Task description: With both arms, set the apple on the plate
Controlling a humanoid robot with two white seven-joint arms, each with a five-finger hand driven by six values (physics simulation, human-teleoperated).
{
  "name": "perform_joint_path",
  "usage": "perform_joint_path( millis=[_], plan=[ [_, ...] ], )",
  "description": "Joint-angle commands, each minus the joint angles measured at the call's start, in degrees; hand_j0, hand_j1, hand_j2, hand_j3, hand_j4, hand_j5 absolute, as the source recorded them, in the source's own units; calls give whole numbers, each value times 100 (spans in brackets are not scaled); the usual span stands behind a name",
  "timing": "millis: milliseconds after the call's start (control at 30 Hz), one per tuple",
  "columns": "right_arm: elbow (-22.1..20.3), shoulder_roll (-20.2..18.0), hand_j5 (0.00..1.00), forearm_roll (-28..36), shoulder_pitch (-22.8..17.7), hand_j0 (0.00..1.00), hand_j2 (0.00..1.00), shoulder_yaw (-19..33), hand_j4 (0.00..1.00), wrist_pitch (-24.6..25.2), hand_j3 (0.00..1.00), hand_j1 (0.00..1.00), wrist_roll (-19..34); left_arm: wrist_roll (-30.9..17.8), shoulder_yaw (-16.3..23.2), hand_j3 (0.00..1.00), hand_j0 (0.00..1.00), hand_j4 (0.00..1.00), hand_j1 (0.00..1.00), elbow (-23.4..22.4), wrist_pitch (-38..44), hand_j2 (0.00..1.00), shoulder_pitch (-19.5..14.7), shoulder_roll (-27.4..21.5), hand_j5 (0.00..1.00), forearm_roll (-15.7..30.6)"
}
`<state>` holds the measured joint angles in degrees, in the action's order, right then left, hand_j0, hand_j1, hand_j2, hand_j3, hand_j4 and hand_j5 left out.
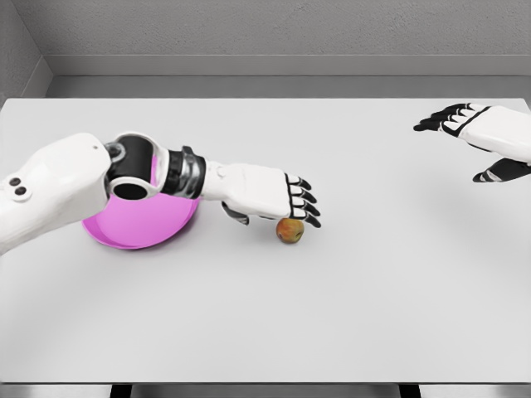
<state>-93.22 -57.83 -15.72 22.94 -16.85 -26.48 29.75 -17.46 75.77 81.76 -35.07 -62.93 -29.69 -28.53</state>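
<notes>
A small reddish-yellow apple (289, 230) rests on the white table (332, 315), just right of a pink plate (137, 228). My left hand (286, 203) reaches across the plate, palm down, its dark fingertips (309, 209) hovering just over the apple's top. Those fingers are extended and hold nothing. The left forearm hides much of the plate. Far off at the right edge, my right hand (477, 145) hangs above the table with fingers spread, holding nothing.
A grey wall runs behind the table's far edge. The table's front edge lies near the bottom of the view.
</notes>
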Motion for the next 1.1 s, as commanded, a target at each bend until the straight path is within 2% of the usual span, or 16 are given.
perform_joint_path(
  millis=[0,233,333,500,733,900,1067],
  plan=[
    [-3,-17,100,25,0,100,100,-3,100,12,100,100,-4,-99,17,100,100,100,100,138,7,100,0,7,100,14],
    [-3,-44,100,25,-35,100,100,-29,100,12,100,100,-4,-108,43,100,100,100,100,358,7,100,0,34,100,-4],
    [-3,-35,100,25,-26,100,100,-20,100,12,100,100,5,-302,96,100,100,100,100,349,7,100,0,122,100,-4],
    [6,-35,100,25,-26,100,100,-29,100,12,100,100,-4,-310,113,100,100,100,100,165,7,100,-9,262,100,-338],
    [6,-9,100,25,-35,100,100,-29,100,12,100,100,-4,-310,122,100,100,100,100,-38,7,100,-17,368,100,-347],
    [6,-9,100,25,-35,100,100,-38,100,12,100,100,-4,-319,219,100,100,100,100,-415,7,100,-18,605,100,-478],
    [-3,0,100,25,-70,100,100,-55,100,12,100,100,-4,-310,228,100,100,100,100,-451,7,100,-18,658,100,-514]
  ],
)
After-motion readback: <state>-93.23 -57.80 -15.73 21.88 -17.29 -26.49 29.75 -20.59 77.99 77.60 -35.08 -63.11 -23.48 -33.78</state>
